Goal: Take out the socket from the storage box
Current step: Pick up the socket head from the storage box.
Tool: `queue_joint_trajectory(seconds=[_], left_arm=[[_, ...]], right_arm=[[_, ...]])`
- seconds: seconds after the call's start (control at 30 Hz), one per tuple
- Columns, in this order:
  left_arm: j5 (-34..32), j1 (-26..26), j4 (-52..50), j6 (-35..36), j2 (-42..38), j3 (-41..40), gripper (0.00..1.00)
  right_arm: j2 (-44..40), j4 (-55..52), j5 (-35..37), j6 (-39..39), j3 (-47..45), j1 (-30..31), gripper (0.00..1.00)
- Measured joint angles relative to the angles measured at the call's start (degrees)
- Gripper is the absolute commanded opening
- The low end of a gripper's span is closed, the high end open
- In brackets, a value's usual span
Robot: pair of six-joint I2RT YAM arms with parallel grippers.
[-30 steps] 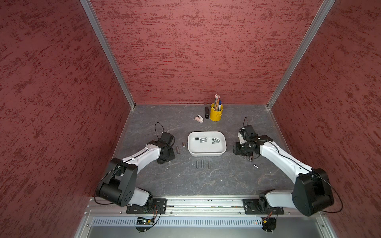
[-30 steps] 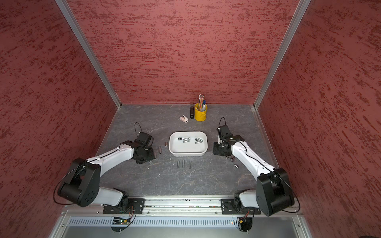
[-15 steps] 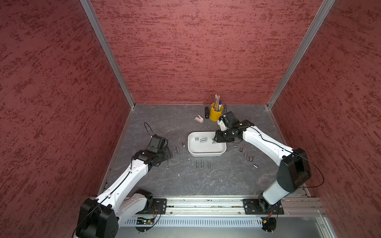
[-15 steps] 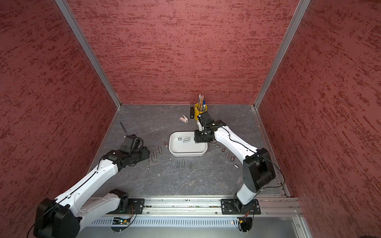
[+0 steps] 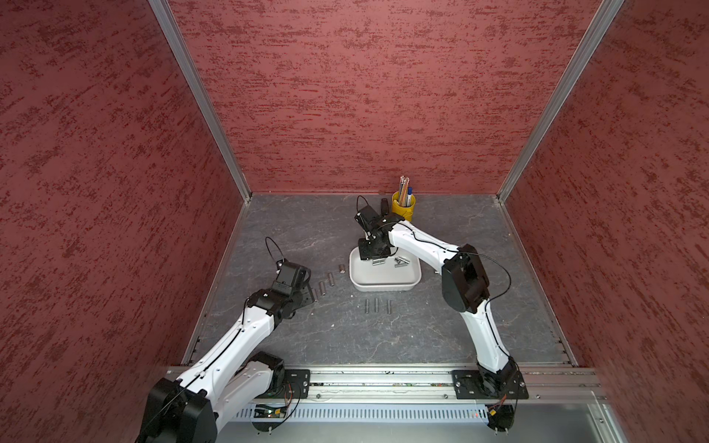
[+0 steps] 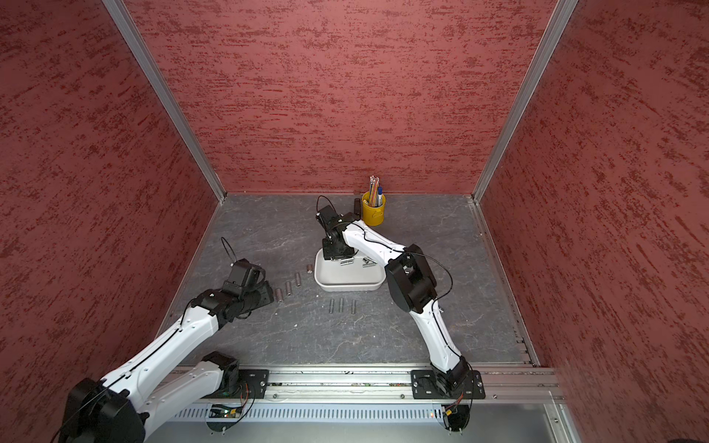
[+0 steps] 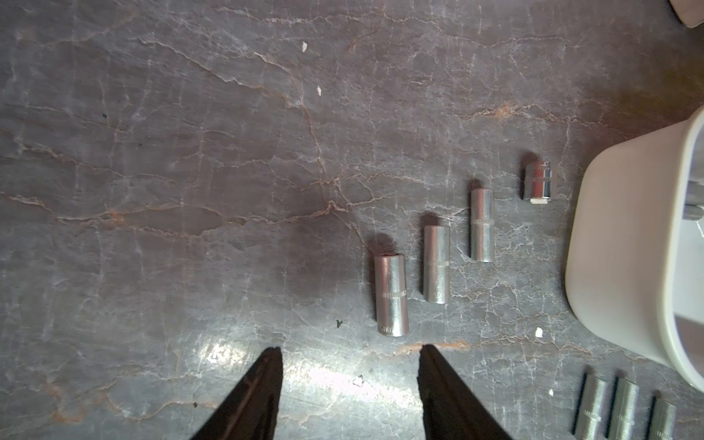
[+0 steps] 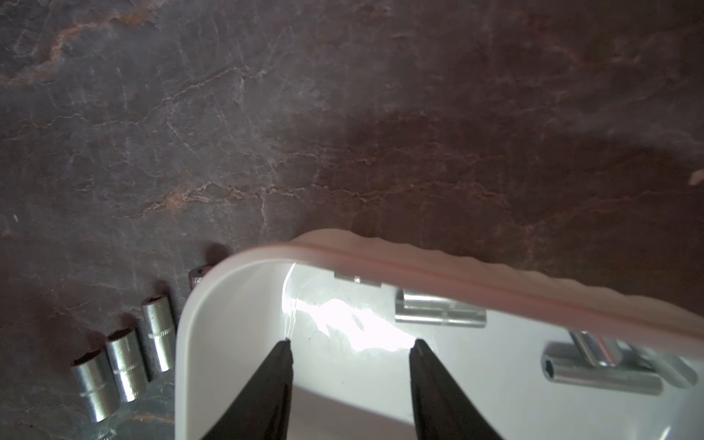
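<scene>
Looks like the reach-in step. The right end effector [image 8: 350,342] is moving over the storage box [image 5: 380,275], which is seen at the centre of both top views, just below the yellow pen cup [image 5: 403,209]. Its jaws are spread moderately wide and nothing is held; in the right wrist view only bare white floor is seen between the tips. A few pieces are left in the box near its far rim. One socket [image 8: 440,316] is laid on its side just up and right of the tips in that frame. A longer socket [image 8: 602,377] is crossed with another piece at the lower right.

The left end effector [image 7: 349,347] is also open and empty, held low over the table [image 7: 190,152], just below a diagonal row of four sockets [image 7: 391,295] laid out picture-left of the box. A row of three [image 5: 378,306] is lined up below the box in the top views, so the job is judged well along but not done.

Next move, as a guess: the right end effector needs to be shifted over the nearer socket, squared across its width, lowered and closed. It's shiny round steel, so a roll or slip should be watched for, and the rim could get clipped.
</scene>
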Motion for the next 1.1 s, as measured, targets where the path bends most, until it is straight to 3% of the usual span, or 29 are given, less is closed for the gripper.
queue_joint_trajectory(seconds=[0.53,0.87,1.1], left_arm=[[-0.85,-0.07,1.14,0.0,-2.03,-0.79,0.61],[-0.87,-0.07,1.14,0.02,-1.64,-0.79,0.61],[-0.87,-0.11,1.14,0.02,-1.62,-0.79,0.61]], right_arm=[[10.32,-2.51,2.4,1.16,9.18,0.85,0.44],[10.95,-2.67,3.26,1.53,10.01,1.18,0.22],[9.81,-2.67,3.32,1.03,9.2,1.18,0.17]])
